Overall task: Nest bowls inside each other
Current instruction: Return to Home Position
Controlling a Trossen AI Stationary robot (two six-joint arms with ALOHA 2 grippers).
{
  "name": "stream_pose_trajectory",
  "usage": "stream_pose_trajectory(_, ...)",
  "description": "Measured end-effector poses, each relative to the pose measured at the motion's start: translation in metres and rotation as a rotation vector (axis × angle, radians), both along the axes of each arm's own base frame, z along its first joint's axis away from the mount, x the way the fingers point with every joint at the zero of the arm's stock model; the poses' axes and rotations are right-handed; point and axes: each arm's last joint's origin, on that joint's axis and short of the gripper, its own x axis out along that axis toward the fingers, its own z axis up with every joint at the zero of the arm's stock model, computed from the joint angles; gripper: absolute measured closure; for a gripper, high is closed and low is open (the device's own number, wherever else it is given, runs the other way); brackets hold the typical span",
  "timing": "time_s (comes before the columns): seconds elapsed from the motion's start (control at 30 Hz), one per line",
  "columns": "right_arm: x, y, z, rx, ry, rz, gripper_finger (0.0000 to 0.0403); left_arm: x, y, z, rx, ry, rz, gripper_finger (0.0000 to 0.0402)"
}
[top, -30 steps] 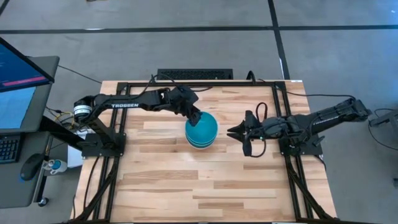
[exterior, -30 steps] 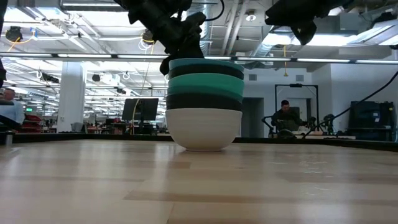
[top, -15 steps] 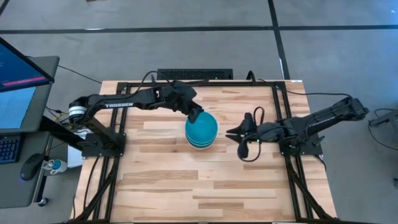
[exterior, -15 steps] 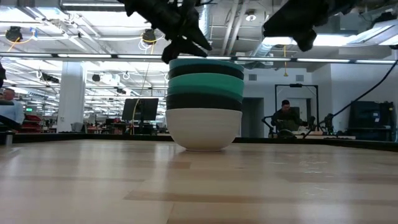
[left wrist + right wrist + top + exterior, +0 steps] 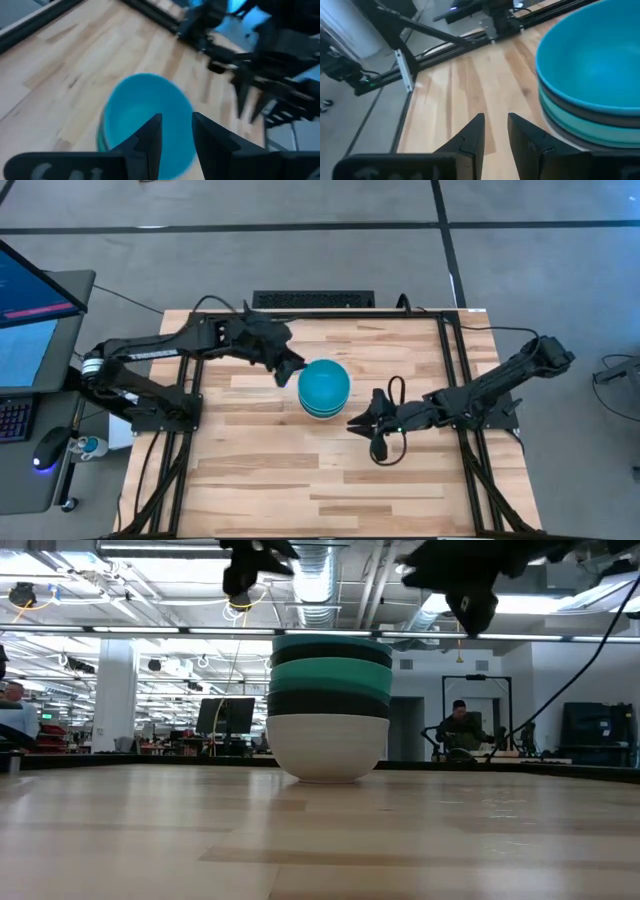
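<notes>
The left pincer (image 5: 289, 370) has drawn back off the nested bowls (image 5: 324, 387), and the right pincer (image 5: 356, 423) has swung nearer. Both are narrowly parted and empty. The bowls sit between them, touching neither, with bare bench (image 5: 260, 480) all round.

The table (image 5: 260, 470) is pale wood in planks, smooth, with a soft sheen. The bowls (image 5: 324, 388) look like smooth, slightly glossy plastic. The frame (image 5: 441, 350) is matt black metal.
</notes>
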Motion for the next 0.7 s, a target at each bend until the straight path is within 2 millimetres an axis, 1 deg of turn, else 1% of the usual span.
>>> stream_pose_trajectory(0.13,-0.008,0.003,0.015,0.035,-0.066,0.019,0.0296,-0.018,-0.023,0.018,0.03,-0.056,-0.071,0.0305)
stream_pose_trajectory(0.27,-0.019,-0.002,0.041,0.129,-0.196,0.01,0.0296,-0.036,-0.042,0.036,0.068,-0.135,-0.143,0.0305)
stream_pose_trajectory(0.4,-0.033,-0.008,0.061,0.182,-0.272,0.014,0.0296,-0.055,-0.055,0.049,0.016,-0.199,-0.165,0.0305)
stream_pose_trajectory(0.53,-0.045,-0.008,0.074,0.205,-0.324,0.06,0.0296,-0.07,-0.063,0.057,-0.029,-0.225,-0.197,0.0305)
stream_pose_trajectory(0.7,-0.054,-0.012,0.081,0.197,-0.353,0.062,0.0296,-0.084,-0.069,0.055,-0.053,-0.17,-0.226,0.0305)
